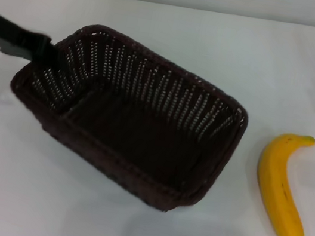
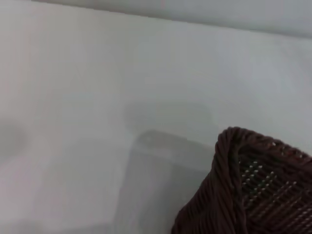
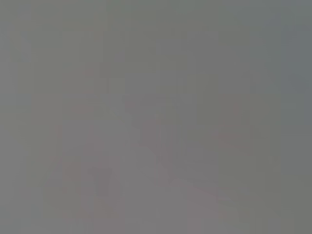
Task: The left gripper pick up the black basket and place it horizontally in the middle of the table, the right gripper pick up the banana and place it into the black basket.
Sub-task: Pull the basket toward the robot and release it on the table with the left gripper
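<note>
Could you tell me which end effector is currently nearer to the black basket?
Left. The left end effector is at the black basket's far-left corner rim. The right end effector appears in no view, so it is farther off.

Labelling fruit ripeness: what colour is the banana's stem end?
Greenish-yellow on the banana, clearest in the head view.

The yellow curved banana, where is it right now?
In the head view, the yellow curved banana lies on the white table at the robot's right, apart from the dark woven wicker basket.
</note>
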Robot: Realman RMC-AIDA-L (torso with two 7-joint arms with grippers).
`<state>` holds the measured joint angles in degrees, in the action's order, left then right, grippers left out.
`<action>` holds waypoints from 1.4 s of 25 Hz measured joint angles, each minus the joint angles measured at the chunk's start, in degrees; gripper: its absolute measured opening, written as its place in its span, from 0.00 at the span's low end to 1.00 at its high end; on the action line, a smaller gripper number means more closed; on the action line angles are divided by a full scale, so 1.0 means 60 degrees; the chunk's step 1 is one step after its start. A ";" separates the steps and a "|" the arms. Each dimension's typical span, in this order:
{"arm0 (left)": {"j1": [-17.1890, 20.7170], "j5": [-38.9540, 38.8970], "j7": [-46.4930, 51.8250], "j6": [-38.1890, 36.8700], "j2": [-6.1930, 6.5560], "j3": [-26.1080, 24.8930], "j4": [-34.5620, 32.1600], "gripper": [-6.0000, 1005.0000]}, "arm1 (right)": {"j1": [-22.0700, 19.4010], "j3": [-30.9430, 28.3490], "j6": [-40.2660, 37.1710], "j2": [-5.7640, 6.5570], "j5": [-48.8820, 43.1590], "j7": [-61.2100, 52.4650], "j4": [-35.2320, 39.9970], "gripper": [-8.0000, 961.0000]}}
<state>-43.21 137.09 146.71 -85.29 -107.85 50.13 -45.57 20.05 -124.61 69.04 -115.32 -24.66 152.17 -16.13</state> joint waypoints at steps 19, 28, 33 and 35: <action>0.0174 0.0850 0.4339 -0.0802 -0.1291 0.0703 -0.2361 0.19 | -0.0140 -0.0294 0.0051 0.0101 -0.0012 0.0465 -0.0052 0.86; 0.0970 0.2018 0.4343 -0.1321 -0.1762 0.0420 -0.4415 0.20 | -0.0191 -0.0304 0.0053 0.0105 -0.0058 0.0429 -0.0144 0.86; 0.1269 0.2177 0.4345 -0.1341 -0.1846 0.0433 -0.4660 0.21 | -0.0192 -0.0250 0.0211 0.0091 -0.0066 0.0400 -0.0146 0.85; 0.1328 0.2255 0.4347 -0.1339 -0.1858 0.0435 -0.4655 0.21 | -0.0192 -0.0244 0.0254 0.0090 -0.0066 0.0398 -0.0146 0.85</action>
<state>-35.24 150.62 172.79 -93.33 -118.99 52.74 -73.50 18.89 -126.07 70.57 -114.78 -25.05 154.56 -17.00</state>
